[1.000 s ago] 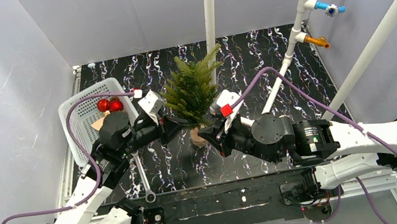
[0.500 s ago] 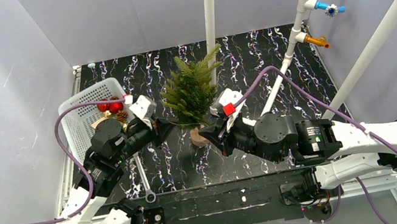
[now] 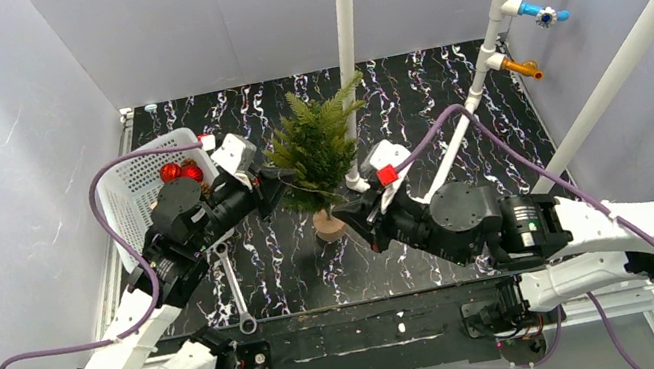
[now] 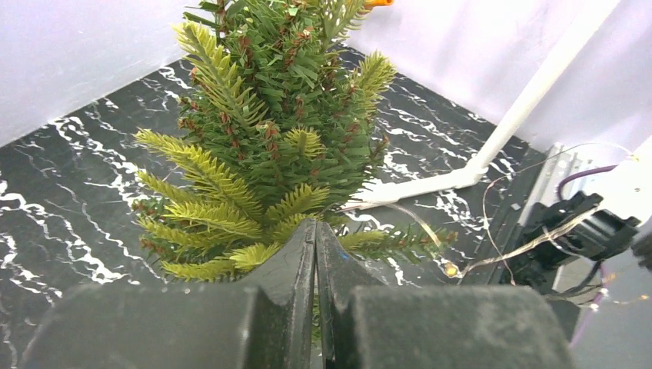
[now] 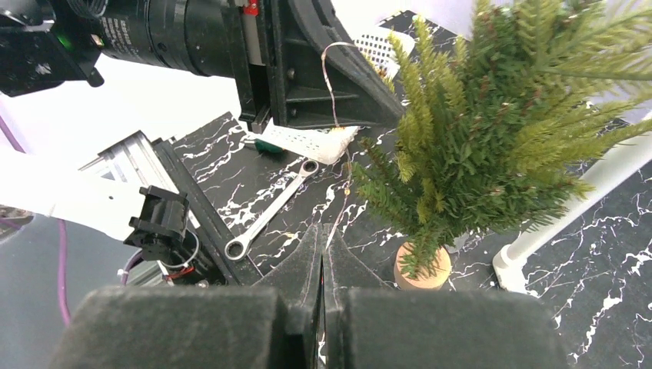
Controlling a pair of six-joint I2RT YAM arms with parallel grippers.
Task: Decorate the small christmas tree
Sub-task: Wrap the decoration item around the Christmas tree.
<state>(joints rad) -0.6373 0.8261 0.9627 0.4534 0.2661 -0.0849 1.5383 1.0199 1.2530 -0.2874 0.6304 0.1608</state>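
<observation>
**Both pairs of fingers closed beside the tree**

The small christmas tree (image 3: 316, 146) stands upright on its round wooden base (image 3: 328, 226) near the centre of the overhead frame. It rests on the black marbled counter (image 3: 449, 92), just in front of a white pole (image 3: 346, 29).

The left fingers (image 3: 275, 189) reach in from the left of the tree and are pressed together. In the left wrist view their tips sit in among the lowest branches, touching the needles.

The right fingers (image 3: 349, 211) sit just right of the base, low down, and are pressed together as well. In the right wrist view they pinch a thin wire (image 5: 347, 181). It rises from their tips along the left side of the tree toward the left arm at the top of that frame. A small bulb (image 4: 448, 269) on the wire shows at the lower right of the left wrist view.

A white basket (image 3: 124, 195) at the upper left of the counter holds red baubles (image 3: 181, 173). A wrench (image 3: 234, 287) lies flat on the counter below the left fingers. In the right wrist view a white perforated piece (image 5: 304, 142) lies just beside its head.
</observation>
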